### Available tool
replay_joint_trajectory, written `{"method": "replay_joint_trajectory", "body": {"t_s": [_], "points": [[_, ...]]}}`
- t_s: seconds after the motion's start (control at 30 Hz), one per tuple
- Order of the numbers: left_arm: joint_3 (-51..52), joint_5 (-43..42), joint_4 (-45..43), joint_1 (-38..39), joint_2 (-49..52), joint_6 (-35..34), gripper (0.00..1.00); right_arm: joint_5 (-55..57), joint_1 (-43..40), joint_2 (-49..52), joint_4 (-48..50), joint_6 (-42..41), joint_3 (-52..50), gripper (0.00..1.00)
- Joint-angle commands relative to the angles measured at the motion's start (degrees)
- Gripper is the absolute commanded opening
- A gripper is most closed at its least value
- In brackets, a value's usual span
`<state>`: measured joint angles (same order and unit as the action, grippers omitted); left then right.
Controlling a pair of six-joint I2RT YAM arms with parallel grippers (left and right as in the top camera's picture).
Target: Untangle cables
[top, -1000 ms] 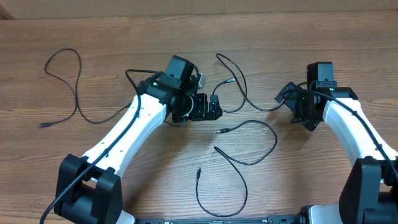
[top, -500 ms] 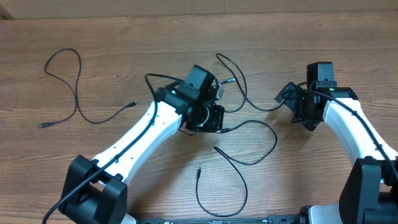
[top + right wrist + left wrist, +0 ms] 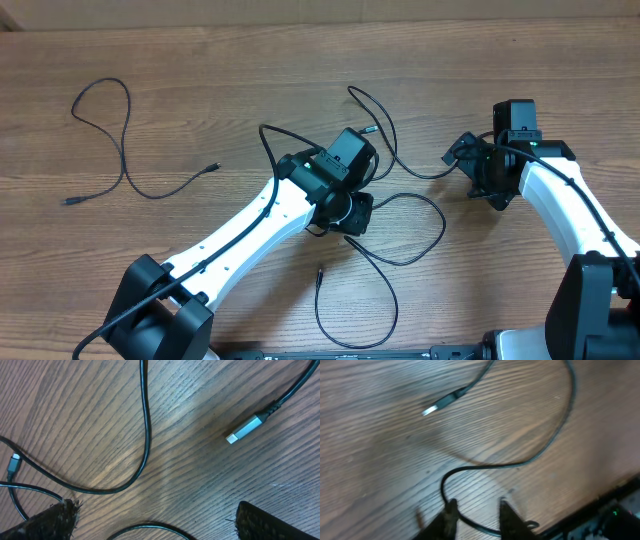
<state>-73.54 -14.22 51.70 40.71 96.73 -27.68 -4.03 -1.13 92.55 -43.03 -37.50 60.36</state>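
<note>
Brown wood-grain table (image 3: 250, 60) with thin black cables (image 3: 122, 150) across it.

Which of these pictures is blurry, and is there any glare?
Left wrist view: smeared, the cables soft-edged. Right wrist view: sharp, the silver plug crisp, a pale sheen on the table. Overhead view: evenly lit, sharp, no glare.
</note>
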Motion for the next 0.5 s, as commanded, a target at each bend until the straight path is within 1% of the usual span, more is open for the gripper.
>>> {"method": "replay_joint_trajectory", "body": {"t_s": [0.0,0.07,0.17,0.27,0.4,0.47], "points": [[0.46,5.66,1.31,0.09,0.48,-8.39,0.35,0.79,-0.09,0.37,0.33,-0.17,-0.28,1.00],[1.11,7.08,1.40,0.22,0.48,-14.40,0.41,0.79,-0.07,0.37,0.31,-0.17,-0.28,1.00],[2.97,7.17,0.72,0.31,0.48,-20.85,0.46,0.79,-0.07,0.37,0.33,-0.17,-0.28,1.00],[5.14,7.15,-0.28,0.55,0.48,-24.55,0.49,0.79,-0.07,0.37,0.31,-0.17,-0.28,1.00],[8.76,6.10,-2.97,1.27,0.48,-28.68,0.56,0.79,-0.07,0.37,0.31,-0.17,-0.28,1.00],[10.27,4.87,-5.31,1.66,0.48,-29.16,0.58,0.79,-0.09,0.37,0.33,-0.17,-0.28,1.00]]}}
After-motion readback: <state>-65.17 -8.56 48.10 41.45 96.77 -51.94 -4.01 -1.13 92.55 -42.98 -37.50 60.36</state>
